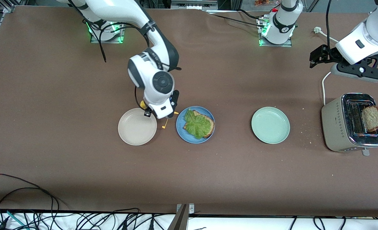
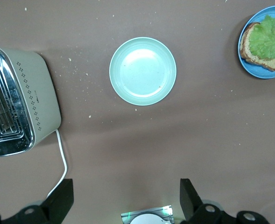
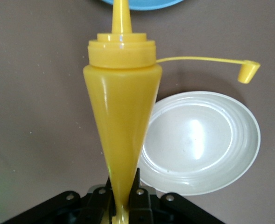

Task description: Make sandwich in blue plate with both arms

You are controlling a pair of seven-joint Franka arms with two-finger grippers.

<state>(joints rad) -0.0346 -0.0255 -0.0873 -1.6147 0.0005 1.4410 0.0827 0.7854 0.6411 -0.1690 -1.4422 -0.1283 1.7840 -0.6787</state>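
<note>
Front view: blue plate (image 1: 180, 127) holds one bread slice (image 1: 210, 125) under lettuce (image 1: 196, 124); second slice (image 1: 372, 118) stands in the toaster (image 1: 335, 126).
Left wrist view: left gripper (image 2: 127, 200) waits with jaws apart.
Right wrist view: right gripper (image 3: 122, 193) clamps a yellow squeeze bottle (image 3: 122, 98) beside the beige plate (image 3: 230, 172).

Bright, even light falls from overhead on the brown table (image 1: 64, 143), and shadows are soft and short. Green indicator lights glow at the arm bases along the top of the front view. The toaster (image 1: 351, 123) has chrome that glints at the lower right. In the right wrist view the yellow squeeze bottle (image 3: 122, 112) carries long highlights, and the beige-white plate (image 3: 202, 142) shows a broad white glare patch. The pale green plate (image 2: 143, 71) is washed out at its centre. All views are sharp.
</note>
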